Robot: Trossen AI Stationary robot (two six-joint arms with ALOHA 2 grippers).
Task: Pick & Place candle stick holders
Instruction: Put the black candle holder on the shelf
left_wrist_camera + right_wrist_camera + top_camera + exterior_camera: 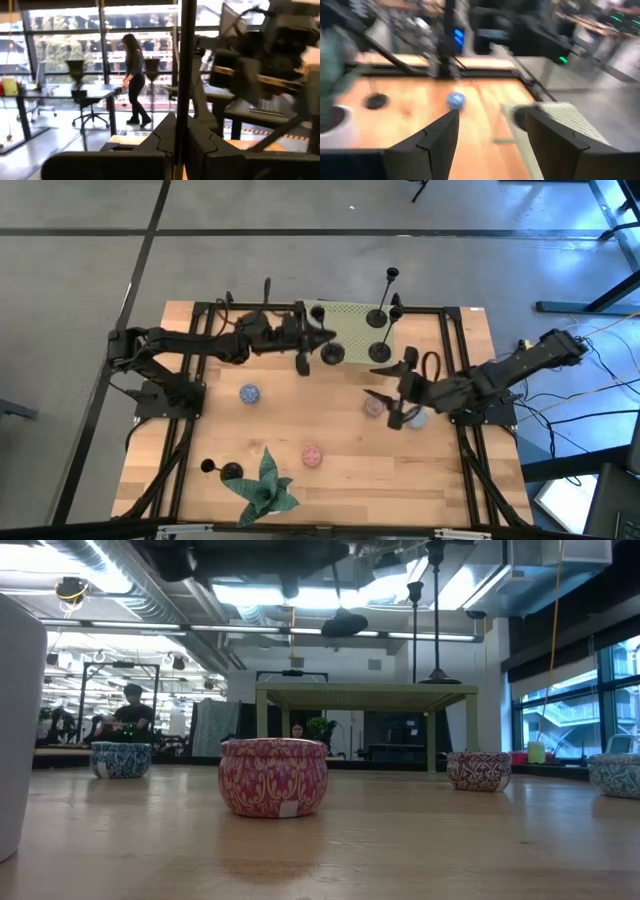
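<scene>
My left gripper [318, 340] [177, 125] is at the table's far middle, by the green mat [350, 325], shut on a black candle stick holder [332, 353]. Two more holders [378, 318] [381, 352] stand on the mat on their disc bases. Another holder [228, 471] stands near the table's front left. My right gripper [388, 395] [490, 125] is open and empty above the table right of centre, beside two tins. My left gripper pinches the holder's thin stem [186, 75] between its two fingers. The fingers come level from the table's left side and lie across the stem. The holder is upright, and its disc base [343, 623] hangs clear above the table.
Small patterned tins sit on the table: a blue one [249, 393], pink ones [312, 455] [373, 407] and another [415, 418] by my right gripper. A green star-shaped plant [265, 490] in a white pot stands at the front left. People show in the room beyond.
</scene>
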